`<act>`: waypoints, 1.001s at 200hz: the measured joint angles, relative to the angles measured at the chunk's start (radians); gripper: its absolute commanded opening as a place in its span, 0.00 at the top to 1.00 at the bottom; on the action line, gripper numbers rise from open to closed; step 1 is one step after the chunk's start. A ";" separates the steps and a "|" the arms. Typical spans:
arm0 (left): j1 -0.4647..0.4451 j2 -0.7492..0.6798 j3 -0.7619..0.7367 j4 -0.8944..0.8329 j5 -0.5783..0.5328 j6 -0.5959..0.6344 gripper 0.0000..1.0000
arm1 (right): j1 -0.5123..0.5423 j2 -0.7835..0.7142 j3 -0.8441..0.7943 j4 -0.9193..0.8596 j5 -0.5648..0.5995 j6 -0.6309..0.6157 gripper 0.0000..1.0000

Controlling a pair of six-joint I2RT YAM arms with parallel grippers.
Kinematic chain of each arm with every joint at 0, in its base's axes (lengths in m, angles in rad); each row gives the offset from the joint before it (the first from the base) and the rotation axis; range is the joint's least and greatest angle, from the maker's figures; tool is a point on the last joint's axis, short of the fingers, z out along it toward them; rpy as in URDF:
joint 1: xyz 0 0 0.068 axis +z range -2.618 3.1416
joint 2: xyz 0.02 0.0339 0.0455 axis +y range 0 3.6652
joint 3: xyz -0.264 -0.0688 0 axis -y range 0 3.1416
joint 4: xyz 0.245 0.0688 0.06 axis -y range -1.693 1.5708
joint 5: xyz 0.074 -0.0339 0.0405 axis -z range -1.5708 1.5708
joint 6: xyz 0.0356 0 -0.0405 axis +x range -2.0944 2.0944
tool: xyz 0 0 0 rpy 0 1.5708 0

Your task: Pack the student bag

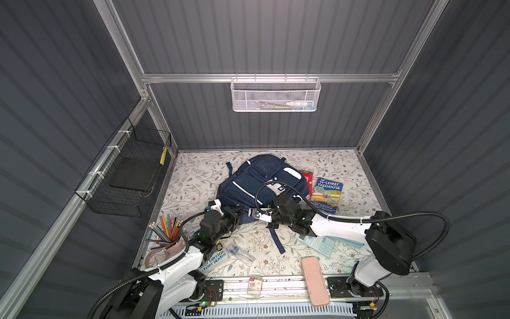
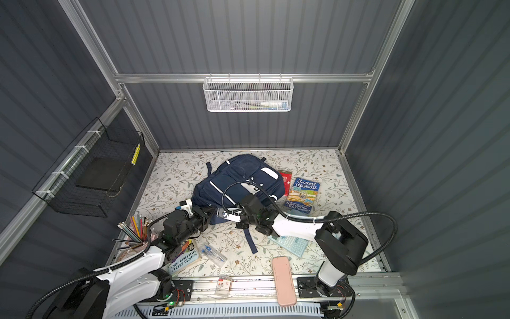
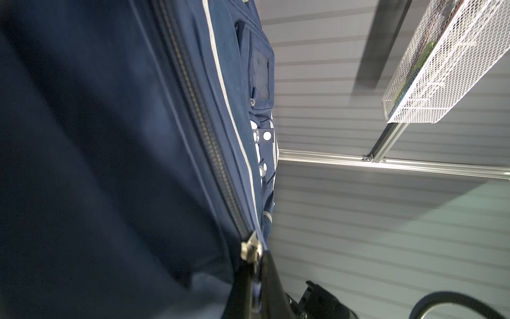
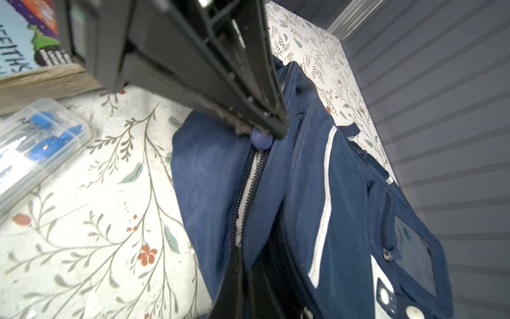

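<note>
The student bag (image 1: pixel 242 182) is matt woven cloth.

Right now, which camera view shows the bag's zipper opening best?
The right wrist view: the zipper opening of the student bag is close, showing pale lining. The left wrist view shows only closed teeth. In both top views the opening is hidden.

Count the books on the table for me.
2. The 91-Storey Treehouse book lies right of the student bag; a second Griffiths and Denton book lies front left, partly under the left arm. The red item beside the bag is unclear, possibly another.
</note>
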 measured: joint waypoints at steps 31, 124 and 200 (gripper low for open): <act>0.051 -0.027 0.002 -0.029 0.013 0.008 1.00 | -0.020 -0.045 -0.072 0.054 -0.017 -0.025 1.00; 0.020 -0.158 0.021 -0.185 0.034 0.062 1.00 | -0.145 -0.098 -0.153 0.146 -0.050 -0.051 1.00; -0.210 -0.072 0.023 -0.156 -0.149 0.068 1.00 | -0.246 0.028 -0.067 0.112 0.033 -0.060 0.65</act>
